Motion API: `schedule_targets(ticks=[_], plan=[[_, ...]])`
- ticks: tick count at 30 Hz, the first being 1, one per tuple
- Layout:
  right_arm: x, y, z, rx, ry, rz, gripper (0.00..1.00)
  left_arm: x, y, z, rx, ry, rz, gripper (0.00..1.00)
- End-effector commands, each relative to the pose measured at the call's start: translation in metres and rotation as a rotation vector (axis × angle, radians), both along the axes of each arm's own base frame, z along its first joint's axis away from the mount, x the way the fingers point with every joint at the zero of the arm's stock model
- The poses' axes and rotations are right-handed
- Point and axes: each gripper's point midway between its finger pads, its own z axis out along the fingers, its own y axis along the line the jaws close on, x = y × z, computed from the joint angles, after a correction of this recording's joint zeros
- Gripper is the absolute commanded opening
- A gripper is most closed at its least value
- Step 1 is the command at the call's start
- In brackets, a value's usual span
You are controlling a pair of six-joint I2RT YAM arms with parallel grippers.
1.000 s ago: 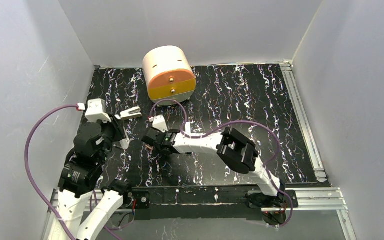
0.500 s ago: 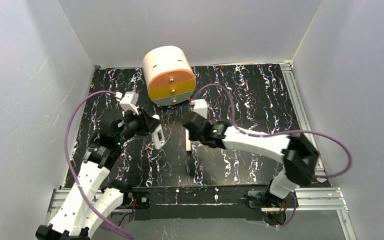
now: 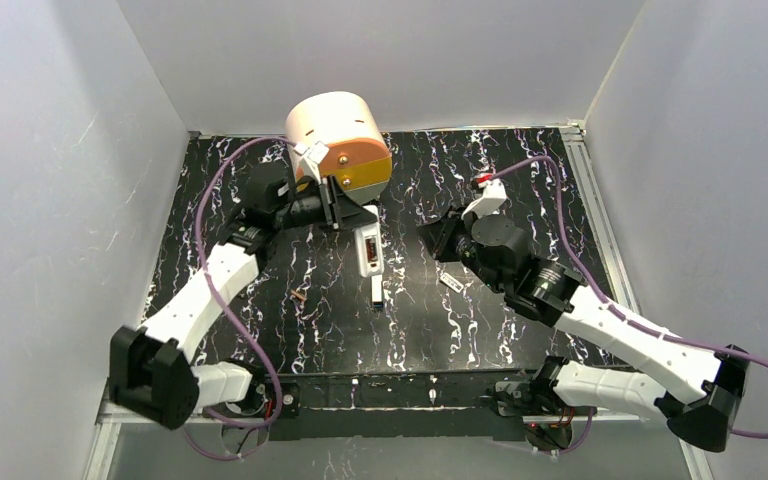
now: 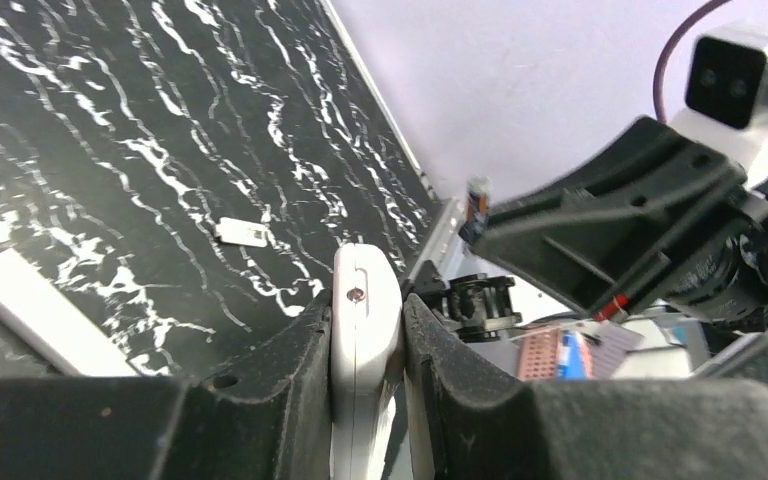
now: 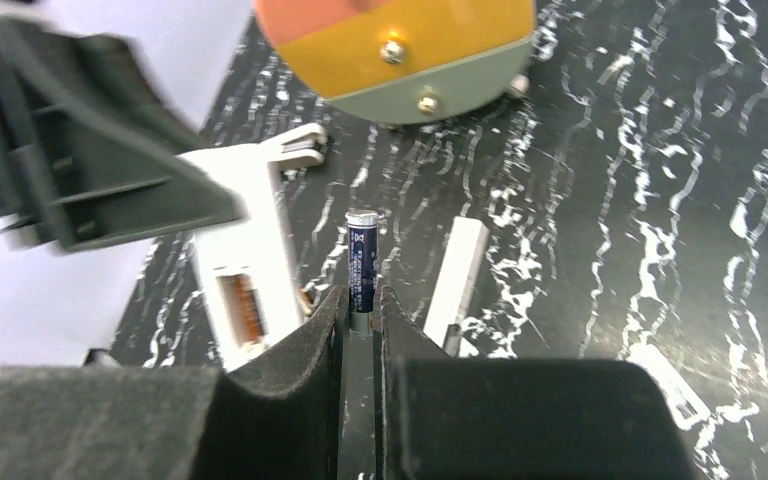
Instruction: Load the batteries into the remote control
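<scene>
- Now, the left gripper (image 3: 355, 218) is clamped tight on the remote control (image 3: 368, 252), holding it in front of the orange-faced drum (image 3: 338, 140), near the middle of the table (image 3: 520, 180).
- Its open battery bay faces the right arm.
- Over there, the right gripper (image 3: 438, 236) pinches one battery (image 5: 361, 268) lengthwise between its fingers, top end poking past the tips, near the remote but apart from it.
- A second battery (image 3: 300, 295) lies on the table, left of the remote.
- A white bar (image 3: 376, 290) lies just below the remote; a small white piece (image 3: 451, 282) sits beside the right gripper.
</scene>
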Motion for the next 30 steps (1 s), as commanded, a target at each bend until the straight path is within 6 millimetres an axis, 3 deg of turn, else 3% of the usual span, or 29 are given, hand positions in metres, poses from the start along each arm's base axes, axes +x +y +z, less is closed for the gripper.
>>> schedule_targets(ticks=[1,8,18,30], plan=[[-0.012,0.019,0.034,0.071,-0.086,0.147,0.17,0.002,-0.022,0.018,-0.095,0.084,-0.129,0.00],[-0.025,0.032,0.042,0.055,-0.049,0.248,0.19,0.022,-0.027,0.005,-0.125,0.183,-0.041,0.00],[-0.036,0.069,0.007,-0.030,0.104,0.398,0.20,0.006,-0.020,-0.019,-0.197,0.264,0.038,0.00],[-0.036,0.073,-0.012,-0.137,0.202,0.361,0.21,0.001,-0.018,-0.034,-0.234,0.274,0.051,0.00]])
